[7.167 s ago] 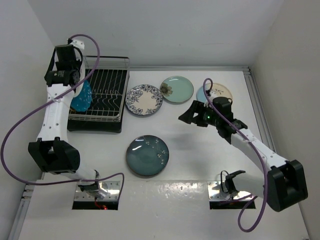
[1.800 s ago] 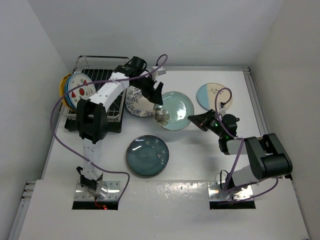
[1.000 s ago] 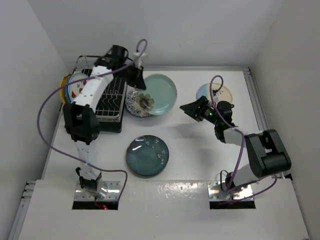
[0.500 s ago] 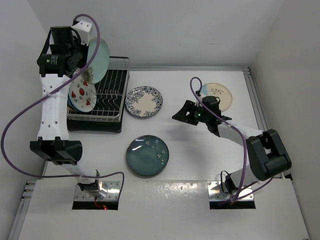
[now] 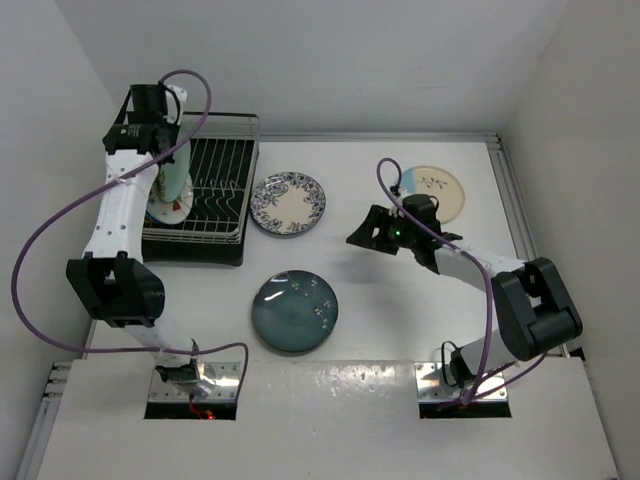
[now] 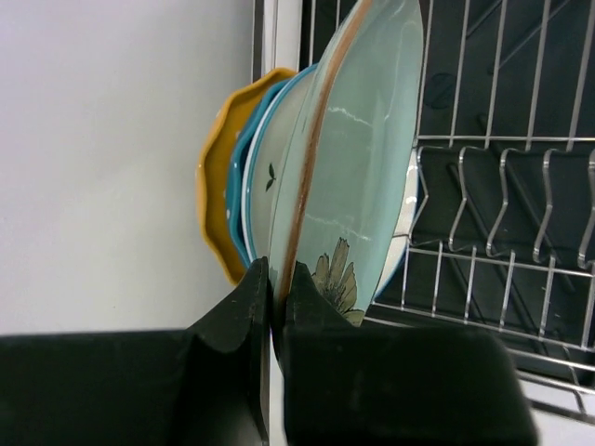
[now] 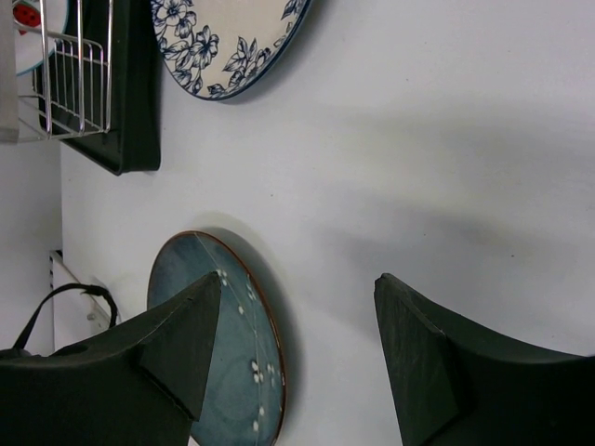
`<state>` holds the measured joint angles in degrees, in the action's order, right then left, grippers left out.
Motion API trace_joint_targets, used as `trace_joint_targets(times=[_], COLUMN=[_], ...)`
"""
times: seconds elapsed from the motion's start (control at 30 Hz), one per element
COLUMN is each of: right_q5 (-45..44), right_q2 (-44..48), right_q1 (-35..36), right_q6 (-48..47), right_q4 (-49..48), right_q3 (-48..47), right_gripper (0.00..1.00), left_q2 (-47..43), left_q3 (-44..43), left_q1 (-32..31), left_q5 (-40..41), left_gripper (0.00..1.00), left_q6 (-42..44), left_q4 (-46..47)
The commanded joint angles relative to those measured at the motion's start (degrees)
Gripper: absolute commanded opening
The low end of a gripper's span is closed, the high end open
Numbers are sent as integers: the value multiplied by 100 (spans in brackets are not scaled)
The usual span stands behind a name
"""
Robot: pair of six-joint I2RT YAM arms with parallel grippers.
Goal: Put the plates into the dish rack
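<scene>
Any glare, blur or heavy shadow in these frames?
Left wrist: light streaks glint on the mint green plate; the left claw is a dark silhouette. Right wrist: soft shadows band the table. Top external: even light, sharp.

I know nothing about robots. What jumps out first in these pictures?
The left end effector pinches a mint green plate on edge at the dish rack, far left, beside plates standing there. The right end effector hovers open over the white table, where three plates lie flat.

Upright plates (image 6: 353, 167) in dish rack (image 5: 215, 190), left, three flat plates (image 5: 288, 201) right of it
</scene>
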<state>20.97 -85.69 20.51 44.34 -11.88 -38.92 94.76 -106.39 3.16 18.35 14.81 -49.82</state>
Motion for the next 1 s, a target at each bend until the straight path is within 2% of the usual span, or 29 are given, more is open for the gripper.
trace_joint_targets(times=[0.0, 0.07, 0.13, 0.33, 0.47, 0.53, 0.57, 0.63, 0.67, 0.77, 0.83, 0.97], right_q5=[-102, -102, -102, -119, -233, -330, -444, -664, -804, -1069, -1113, -990], right_q2=[35, 44, 35, 52, -17, -149, -237, -562, -650, -1142, -1642, -2722], right_q1=[23, 32, 23, 14, 58, 75, 93, 190, 225, 339, 383, 401], right_q6=[-144, -145, -119, -101, -188, -355, -416, -610, -628, -471, -243, 565], right_q4=[-95, -86, -104, -104, 114, 325, 736, 959, 1125, 1153, 1144, 1038], right_q3=[24, 42, 42, 86, -19, -421, -554, -1152, -1284, -1847, -2321, -3128], right_gripper=[67, 67, 67, 67, 67, 67, 68, 69, 69, 72, 72, 72], left_q2=[-440, -493, -494, -441, -388, -335, -335, -335, -335, -396, -449, -695], left_q3=[363, 566, 786, 1365, 1419, 1419, 1419, 1367, 1366, 1112, 902, 769], left_q1=[62, 124, 290, 641, 800, 923, 923, 985, 985, 985, 985, 985], left_q5=[468, 529, 154, -225, -682, -806, -807, -894, -981, -1271, -1499, -1729], left_gripper=[0, 0, 0, 0, 2, 11, 25, 38, 49, 64, 71, 72], left_q6=[128, 128, 49, -135, -259, -382, -382, -382, -382, -382, -382, -382], left_q4=[1114, 1290, 1291, 1502, 1502, 1450, 1397, 1344, 1283, 1099, 1045, 834])
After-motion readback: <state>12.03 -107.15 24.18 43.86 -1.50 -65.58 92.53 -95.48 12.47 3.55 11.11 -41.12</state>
